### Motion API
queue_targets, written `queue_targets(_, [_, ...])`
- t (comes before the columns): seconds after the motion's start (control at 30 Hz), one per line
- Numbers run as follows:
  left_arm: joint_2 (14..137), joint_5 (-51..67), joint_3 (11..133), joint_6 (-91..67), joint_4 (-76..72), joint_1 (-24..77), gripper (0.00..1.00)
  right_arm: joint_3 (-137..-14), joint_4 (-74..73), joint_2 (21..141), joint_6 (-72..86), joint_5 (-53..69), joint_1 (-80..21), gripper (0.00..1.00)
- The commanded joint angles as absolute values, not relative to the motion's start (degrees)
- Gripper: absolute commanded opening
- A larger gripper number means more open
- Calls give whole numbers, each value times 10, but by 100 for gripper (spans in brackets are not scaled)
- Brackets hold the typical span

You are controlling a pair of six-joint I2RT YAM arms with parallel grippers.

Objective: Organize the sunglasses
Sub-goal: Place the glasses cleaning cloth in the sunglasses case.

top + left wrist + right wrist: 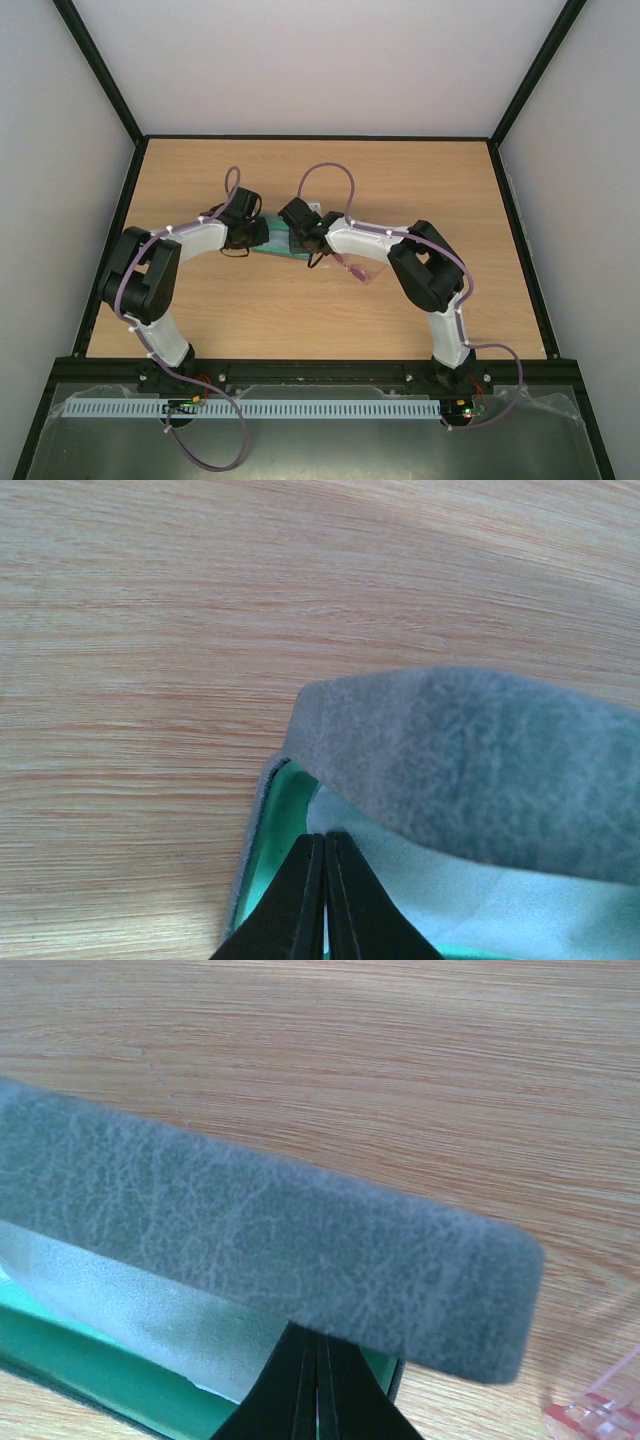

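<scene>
From above, the case (270, 248) in the middle of the counter (300, 330) is mostly hidden beneath the left arm (222, 234) and right arm (350, 240); only a teal sliver shows. The sunglasses (356, 270) are a small pink smear, too small to make out, and the right wrist view crops them at its lower corner. The tips of the right hand (316, 1352) vanish behind the case's blurred grey lid (280, 1250).

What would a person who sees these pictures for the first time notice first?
Both arms meet mid-table over the open blue-grey case, its green lining showing. The left gripper and right gripper are shut, tips at its opening. The pink sunglasses lie outside it on the table, beside the right arm.
</scene>
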State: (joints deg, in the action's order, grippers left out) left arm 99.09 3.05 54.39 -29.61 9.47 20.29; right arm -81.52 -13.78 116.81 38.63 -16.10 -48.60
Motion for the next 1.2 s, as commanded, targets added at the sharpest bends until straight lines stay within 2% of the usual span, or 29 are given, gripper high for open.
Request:
queue_targets(0.0, [997, 37, 547, -290, 84, 200, 2, -829, -146, 1177, 382, -165, -483, 1])
queue_targets(1.17, [987, 23, 518, -293, 82, 195, 2, -812, -153, 1179, 384, -178, -483, 1])
